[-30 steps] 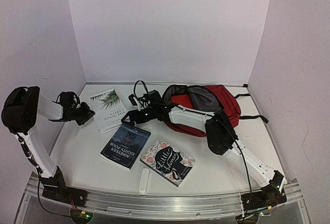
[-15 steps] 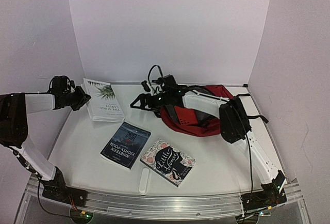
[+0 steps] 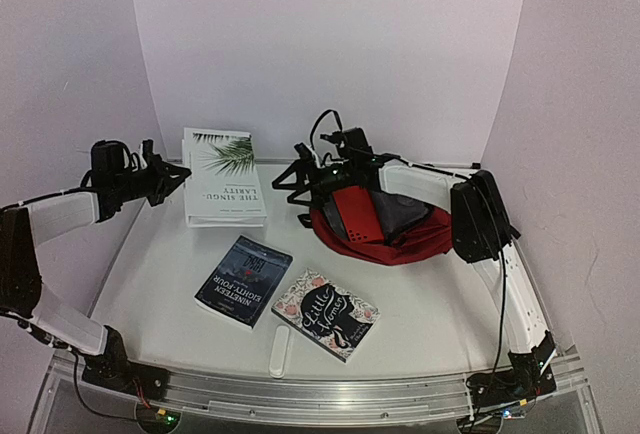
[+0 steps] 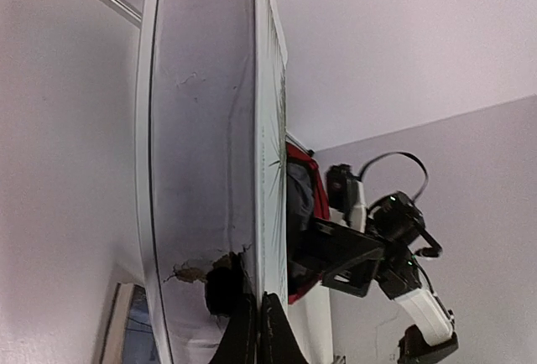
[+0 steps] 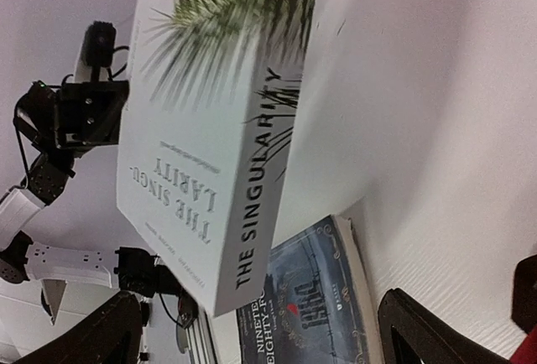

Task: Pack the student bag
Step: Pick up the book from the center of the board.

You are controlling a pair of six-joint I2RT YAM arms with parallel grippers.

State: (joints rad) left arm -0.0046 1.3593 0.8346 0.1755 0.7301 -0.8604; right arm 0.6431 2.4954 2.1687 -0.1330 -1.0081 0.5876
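The step in hand is carrying the first book to the bag. The left gripper (image 3: pixel 178 178) holds the white book (image 3: pixel 222 179) clear of the table (image 3: pixel 160 284), its cover facing up and out, to the left of the student bag (image 3: pixel 395 224). The bag sits at the back right of the table, slumped, with its grey lining showing through the open mouth.

The left wrist view shows the book edge-on with the left jaws pinched narrow on its lower edge. The right gripper (image 3: pixel 298 182) hangs at the bag's left rim. Its own camera shows its jaws spread wide with nothing between them, looking straight at the book. Red fabric sits just beside one finger, but I cannot tell whether that finger hooks the rim or merely rests near it.

Next, the book probably has to travel right and tip spine-first into the mouth. This needs the opening held wide and the right gripper to take the book from the left one.

Two more books, the dark blue one (image 3: pixel 243 280) and the floral one (image 3: pixel 325 314), lie flat on the table in front, not yet packed.
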